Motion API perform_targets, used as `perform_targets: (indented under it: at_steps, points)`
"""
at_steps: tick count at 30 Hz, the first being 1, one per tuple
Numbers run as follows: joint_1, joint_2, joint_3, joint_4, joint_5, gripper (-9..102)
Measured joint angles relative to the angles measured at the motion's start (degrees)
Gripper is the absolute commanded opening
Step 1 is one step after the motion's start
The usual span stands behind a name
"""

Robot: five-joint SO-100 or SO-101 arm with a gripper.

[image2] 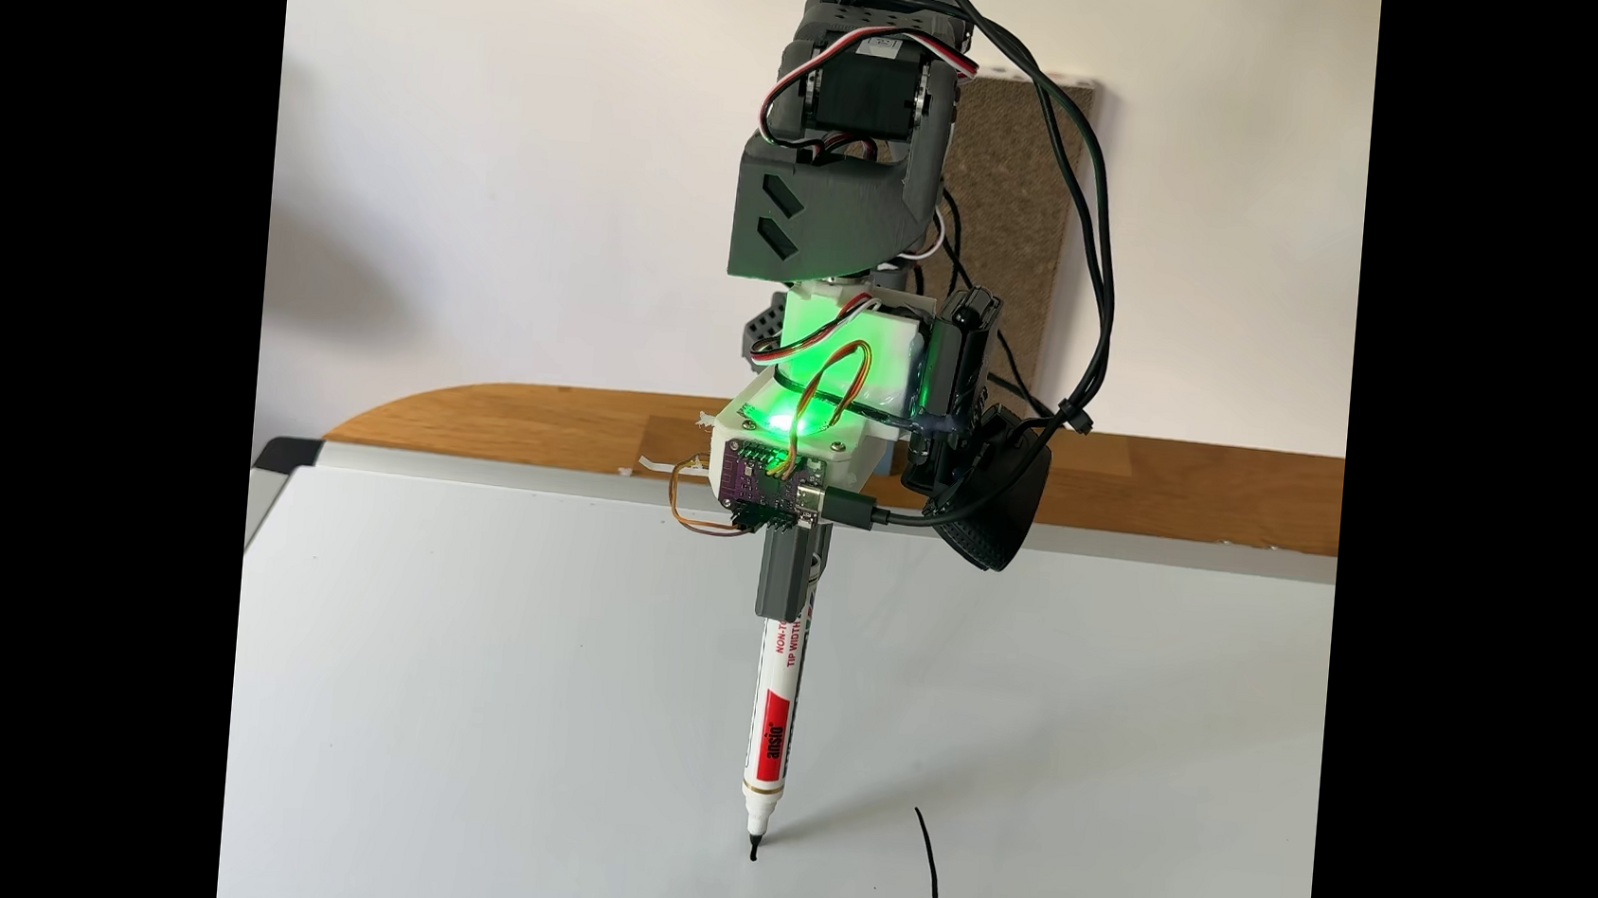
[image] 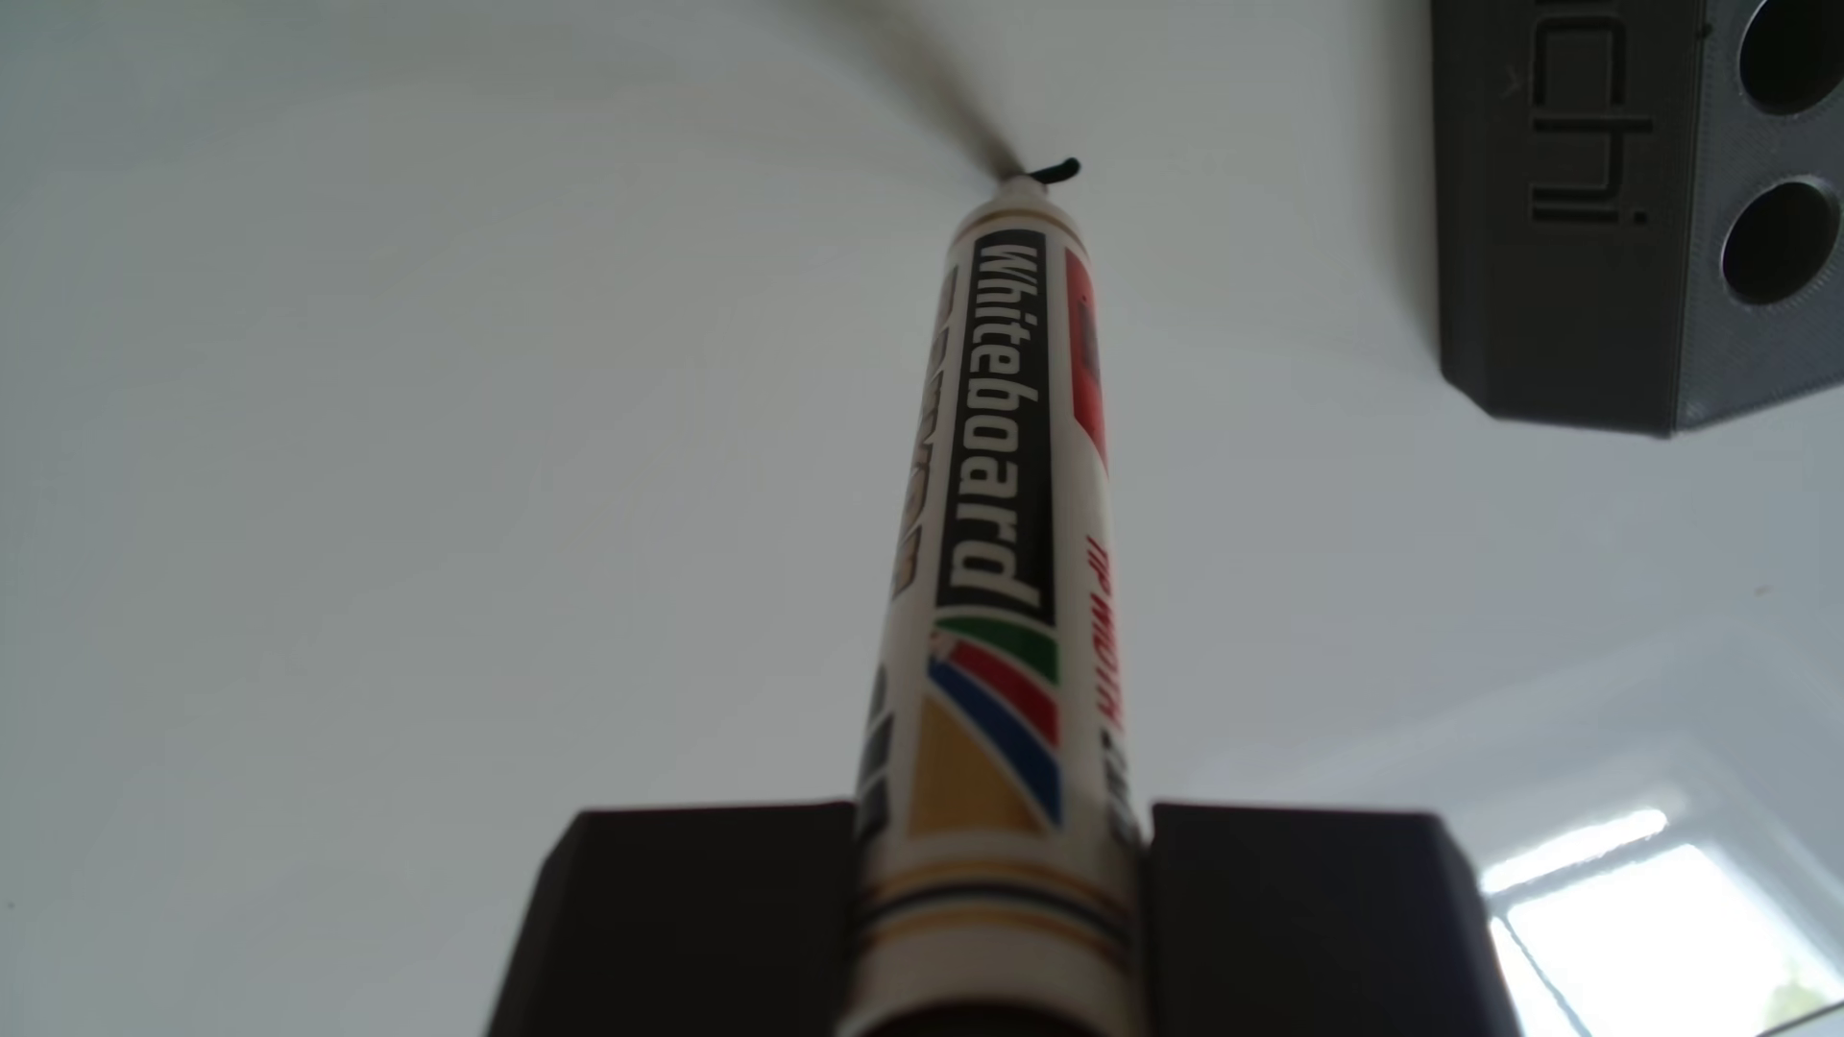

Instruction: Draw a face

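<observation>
Item: end effector (image2: 787,581), closed on pen (image2: 771,723), held near upright. Tip on whiteboard (image2: 459,699), a short stroke of the face (image2: 753,852) begun beneath it; finished dash (image2: 928,862) lies to the right in the fixed view. Advice: light, even pressure to be kept, pen drawn slowly, block (image: 1636,209) avoided.

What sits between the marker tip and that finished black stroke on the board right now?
Nothing: in the fixed view, bare whiteboard lies between the marker tip and the finished stroke to its right.
</observation>
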Motion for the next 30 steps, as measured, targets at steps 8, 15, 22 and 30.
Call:
perform_targets:
  at_steps: [8,15,22,30]
  points:
    - [0.0,1.2,0.0,2.8,0.0,-1]
    - [0.0,3.4,1.7,5.1,0.0,-1]
    - [0.0,7.3,5.3,4.9,0.2,-1]
    - [-1.8,10.1,5.4,-3.5,7.1,-1]
